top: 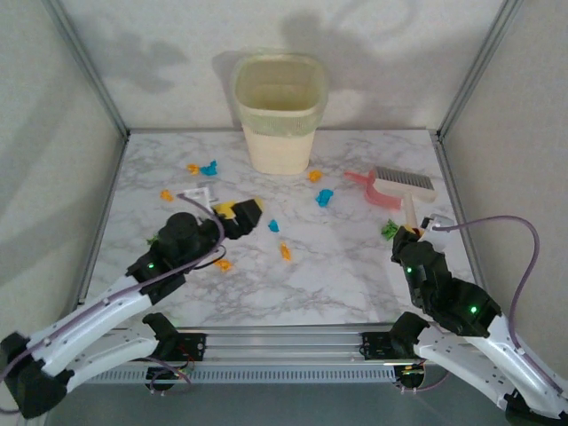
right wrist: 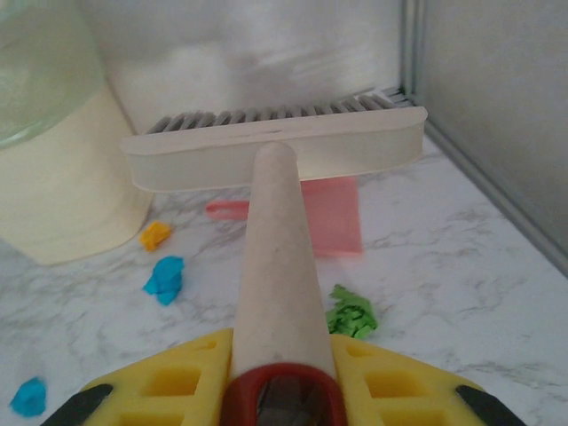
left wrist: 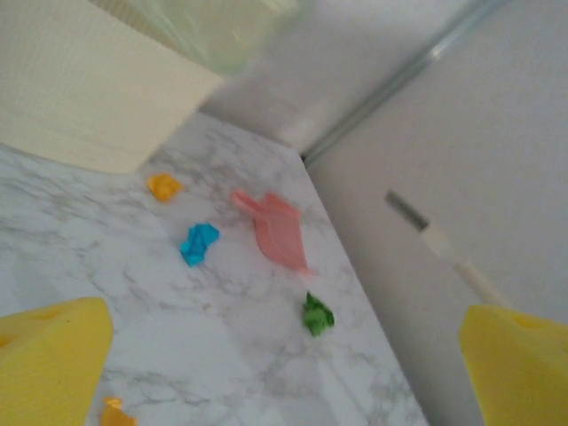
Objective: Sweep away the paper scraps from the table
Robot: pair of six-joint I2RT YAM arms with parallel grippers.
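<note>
Small orange, blue and green paper scraps lie scattered over the white marble table (top: 337, 266): an orange one (top: 285, 251), a blue one (top: 324, 197) and a green one (top: 389, 229), among others. My right gripper (top: 410, 232) is shut on the pale wooden handle (right wrist: 280, 257) of a brush, whose head (right wrist: 275, 155) is over the pink dustpan (top: 377, 189). The green scrap (right wrist: 351, 312) lies just right of the handle. My left gripper (top: 240, 213) is open above the table's middle left, with nothing between its yellow fingers (left wrist: 49, 373). Ahead of it lie a blue scrap (left wrist: 199, 242) and a green scrap (left wrist: 317, 314).
A cream waste bin (top: 280, 115) stands at the back centre. Aluminium frame posts and grey walls close the table's left, right and back sides. The pink dustpan (left wrist: 277, 229) lies near the right edge, close to the wall.
</note>
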